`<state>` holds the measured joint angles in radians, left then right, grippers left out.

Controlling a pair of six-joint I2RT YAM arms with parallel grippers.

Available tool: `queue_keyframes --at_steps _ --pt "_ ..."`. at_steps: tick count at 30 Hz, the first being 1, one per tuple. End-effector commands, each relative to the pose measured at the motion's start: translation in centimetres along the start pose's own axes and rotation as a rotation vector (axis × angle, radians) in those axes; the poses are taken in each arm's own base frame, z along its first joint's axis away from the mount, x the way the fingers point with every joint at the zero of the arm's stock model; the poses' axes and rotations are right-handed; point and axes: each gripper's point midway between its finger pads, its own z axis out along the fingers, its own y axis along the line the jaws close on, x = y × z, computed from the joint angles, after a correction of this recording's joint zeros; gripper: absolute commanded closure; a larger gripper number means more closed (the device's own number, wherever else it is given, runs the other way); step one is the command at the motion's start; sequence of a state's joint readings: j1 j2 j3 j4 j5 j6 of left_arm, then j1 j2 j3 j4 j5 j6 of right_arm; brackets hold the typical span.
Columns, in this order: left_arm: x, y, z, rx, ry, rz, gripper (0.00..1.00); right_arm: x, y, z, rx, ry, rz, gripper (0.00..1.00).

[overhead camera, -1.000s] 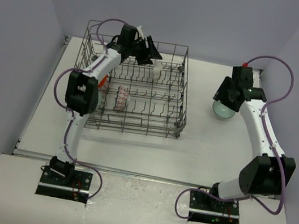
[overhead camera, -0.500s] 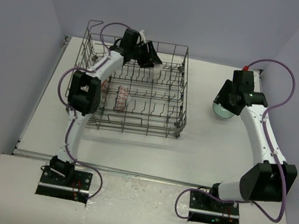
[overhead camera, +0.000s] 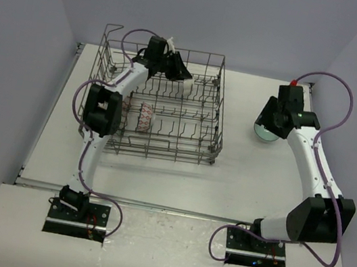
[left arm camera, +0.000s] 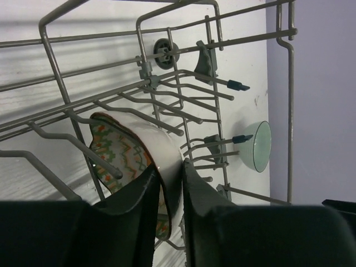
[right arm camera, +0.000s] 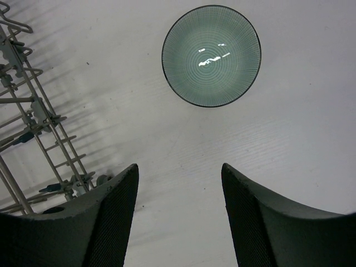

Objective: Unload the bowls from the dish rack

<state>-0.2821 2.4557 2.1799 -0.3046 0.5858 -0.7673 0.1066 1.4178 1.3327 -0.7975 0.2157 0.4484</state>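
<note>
The grey wire dish rack (overhead camera: 217,113) stands at the table's back left. Reaching into its far side, my left gripper (overhead camera: 177,71) is shut on the rim of a white bowl (left arm camera: 162,146) with an orange and green pattern inside. One finger is inside the bowl, the other against its outer wall, and the bowl stands on edge among the tines. A second patterned bowl (overhead camera: 146,116) stands on edge mid-rack. A mint-green bowl (right arm camera: 211,55) sits upright on the table right of the rack. My right gripper (right arm camera: 179,167) hangs open above the table just short of it, holding nothing.
The rack's upright tines and side wires (left arm camera: 290,111) surround the left gripper closely. The rack's corner (right arm camera: 33,105) lies left of the right gripper. Through the rack the left wrist view shows the mint-green bowl (left arm camera: 257,146). Grey walls enclose the table on three sides.
The left jaws have closed from wide open onto the white bowl's rim. The right gripper stays open and has shifted only slightly above the mint-green bowl.
</note>
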Motion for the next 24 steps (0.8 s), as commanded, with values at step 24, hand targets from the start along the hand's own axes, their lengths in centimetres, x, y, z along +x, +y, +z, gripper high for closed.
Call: queue_keyframes --at_steps 24 --pt "-4.9 -10.4 -7.5 0.347 -0.18 0.099 1.0 0.0 0.8 -1.4 -0.037 -0.026 -0.022 0.4"
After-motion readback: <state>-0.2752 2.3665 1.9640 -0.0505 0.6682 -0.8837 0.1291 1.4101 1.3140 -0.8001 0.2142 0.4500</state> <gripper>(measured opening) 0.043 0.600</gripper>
